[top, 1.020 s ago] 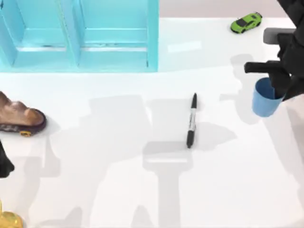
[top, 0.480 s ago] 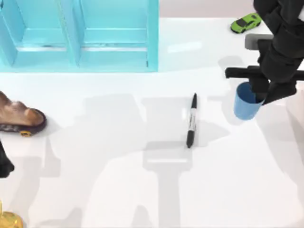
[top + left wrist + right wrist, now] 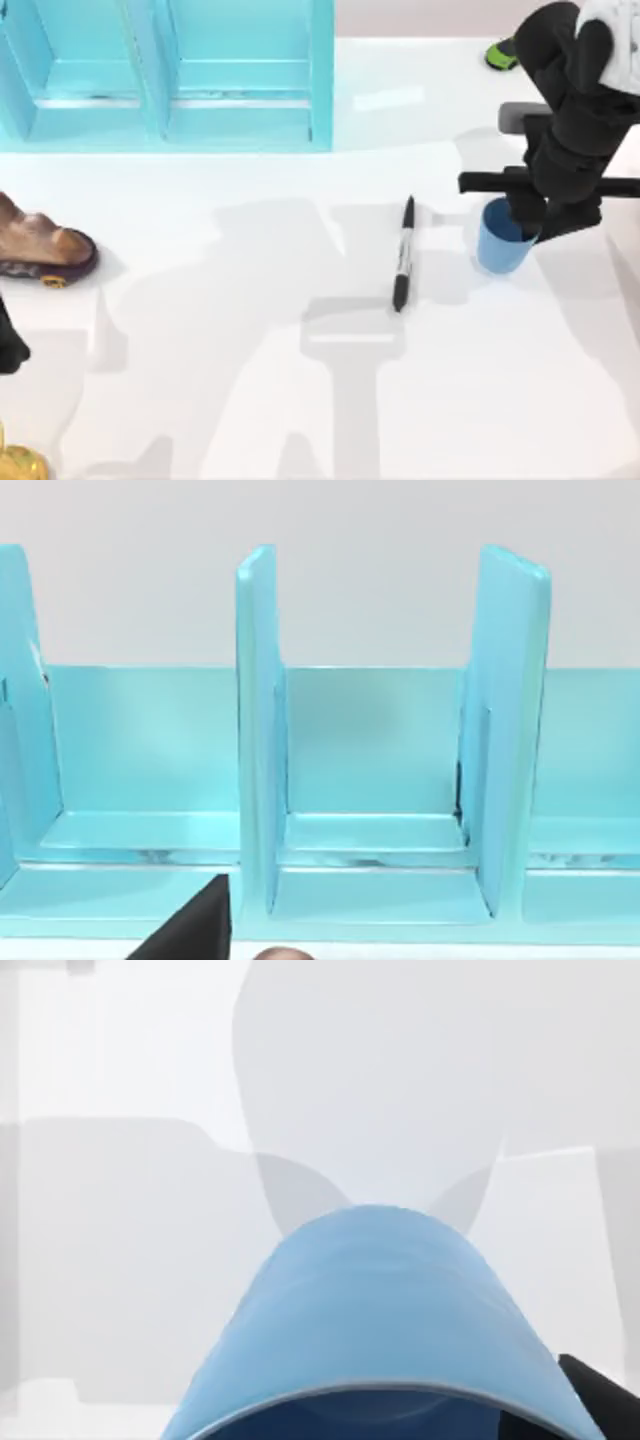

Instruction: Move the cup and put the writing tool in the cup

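At the far left edge of the white table (image 3: 300,420) the left arm's gripper (image 3: 8,345) sits parked; whether its jaws are open or closed cannot be told. Just beyond it lies a brown shoe (image 3: 42,248), with a gold object (image 3: 18,464) at the near left corner. A turquoise shelf unit (image 3: 165,75) stands along the far side, its upright dividers (image 3: 258,730) facing the left wrist camera. Near the middle the black marker (image 3: 402,254) lies flat on the table, pointing away from the near edge. Just right of it, apart from it, is the light-blue cup (image 3: 500,238), upright, its wall (image 3: 385,1310) close under the right wrist camera. The right gripper (image 3: 528,212) has its jaws closed on the cup's rim. A green toy car (image 3: 497,53) peeks out behind that arm
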`<move>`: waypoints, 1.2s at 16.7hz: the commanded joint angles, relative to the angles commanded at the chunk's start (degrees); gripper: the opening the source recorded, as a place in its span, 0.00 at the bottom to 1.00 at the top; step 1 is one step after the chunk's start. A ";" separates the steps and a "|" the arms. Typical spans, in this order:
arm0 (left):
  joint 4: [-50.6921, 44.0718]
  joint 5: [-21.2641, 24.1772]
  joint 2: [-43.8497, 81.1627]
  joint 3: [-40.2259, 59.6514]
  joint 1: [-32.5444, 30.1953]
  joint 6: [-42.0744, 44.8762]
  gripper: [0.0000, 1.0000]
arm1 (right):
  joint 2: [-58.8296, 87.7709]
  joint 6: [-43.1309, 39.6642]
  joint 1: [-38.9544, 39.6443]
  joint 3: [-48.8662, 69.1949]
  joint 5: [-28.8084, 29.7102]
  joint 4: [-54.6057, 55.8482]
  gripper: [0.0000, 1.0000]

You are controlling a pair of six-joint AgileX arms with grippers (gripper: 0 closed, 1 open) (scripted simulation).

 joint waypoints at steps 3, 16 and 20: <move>0.00 0.00 0.00 0.00 0.00 0.00 1.00 | 0.00 0.00 0.00 0.00 0.00 0.00 0.08; 0.00 0.00 0.00 0.00 0.00 0.00 1.00 | 0.00 0.00 0.00 0.00 0.00 0.00 1.00; 0.00 0.00 0.00 0.00 0.00 0.00 1.00 | 0.00 0.00 0.00 0.00 0.00 0.00 1.00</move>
